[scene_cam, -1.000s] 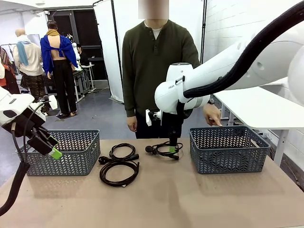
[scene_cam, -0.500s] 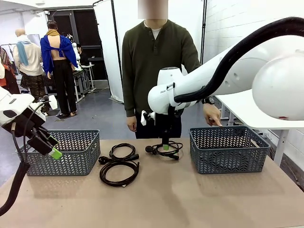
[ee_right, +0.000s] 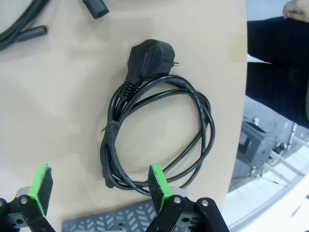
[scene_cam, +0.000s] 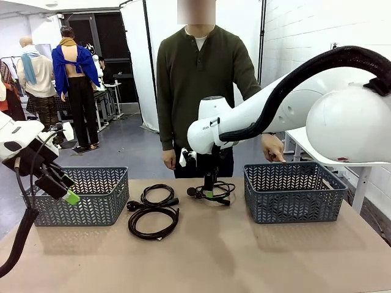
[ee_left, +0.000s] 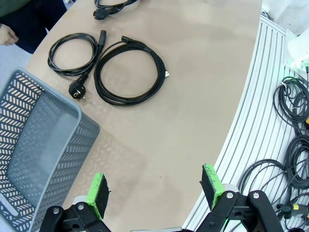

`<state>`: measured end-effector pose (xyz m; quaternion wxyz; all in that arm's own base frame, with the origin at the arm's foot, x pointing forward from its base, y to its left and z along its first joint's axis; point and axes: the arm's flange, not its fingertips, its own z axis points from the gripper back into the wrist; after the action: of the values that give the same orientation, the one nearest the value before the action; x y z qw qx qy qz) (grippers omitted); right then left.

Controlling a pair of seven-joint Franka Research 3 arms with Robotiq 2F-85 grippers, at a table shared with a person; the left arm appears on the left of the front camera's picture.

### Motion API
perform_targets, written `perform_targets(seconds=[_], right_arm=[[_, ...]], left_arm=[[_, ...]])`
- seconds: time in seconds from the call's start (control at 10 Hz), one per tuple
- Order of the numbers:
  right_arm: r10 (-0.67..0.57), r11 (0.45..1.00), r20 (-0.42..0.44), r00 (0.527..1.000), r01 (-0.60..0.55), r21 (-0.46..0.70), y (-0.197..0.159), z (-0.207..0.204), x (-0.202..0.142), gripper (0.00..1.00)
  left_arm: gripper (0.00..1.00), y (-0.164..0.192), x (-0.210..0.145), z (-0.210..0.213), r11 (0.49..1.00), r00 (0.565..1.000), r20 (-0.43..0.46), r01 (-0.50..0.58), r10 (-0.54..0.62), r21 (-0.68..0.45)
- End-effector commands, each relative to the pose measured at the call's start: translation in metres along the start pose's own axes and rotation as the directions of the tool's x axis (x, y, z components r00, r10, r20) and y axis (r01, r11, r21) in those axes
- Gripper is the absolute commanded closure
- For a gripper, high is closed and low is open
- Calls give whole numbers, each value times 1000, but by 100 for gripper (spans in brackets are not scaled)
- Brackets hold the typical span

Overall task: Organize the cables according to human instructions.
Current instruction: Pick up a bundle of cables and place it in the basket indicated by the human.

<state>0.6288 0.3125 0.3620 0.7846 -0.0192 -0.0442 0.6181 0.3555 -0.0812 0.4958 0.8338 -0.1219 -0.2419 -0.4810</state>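
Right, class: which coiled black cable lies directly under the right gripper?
The coil with the chunky plug nearest the right basket; the open right gripper hangs over it, the other coils lie further left.

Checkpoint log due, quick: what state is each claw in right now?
Left claw: open, holding nothing.
Right claw: open, nothing gripped, hanging over the coiled cable.
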Motion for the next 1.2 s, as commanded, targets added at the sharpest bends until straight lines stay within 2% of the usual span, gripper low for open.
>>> perform_targets(seconds=[0.0, 0.1, 0.2, 0.7, 1.1], right_arm=[[17, 1000, -31, 999, -17, 1, -6, -3, 5, 0], [34, 999, -33, 999, -34, 8, -5, -2, 4, 0], [3, 1000, -4, 1000, -3, 6, -1, -4, 1, 0], [6, 1000, -10, 1000, -6, 15, -5, -7, 4, 0], [4, 1000, -29, 1000, -3, 22, -10, -27, 15, 0]], left_arm=[[0, 1, -1, 0, 1000, 1000, 12, 0, 0, -19], [0, 1, -1, 0, 1000, 1000, 12, 0, 0, -19], [0, 1, -1, 0, 1000, 1000, 12, 0, 0, -19], [0, 1, -1, 0, 1000, 1000, 12, 0, 0, -19], [0, 1, -1, 0, 1000, 1000, 12, 0, 0, -19]])
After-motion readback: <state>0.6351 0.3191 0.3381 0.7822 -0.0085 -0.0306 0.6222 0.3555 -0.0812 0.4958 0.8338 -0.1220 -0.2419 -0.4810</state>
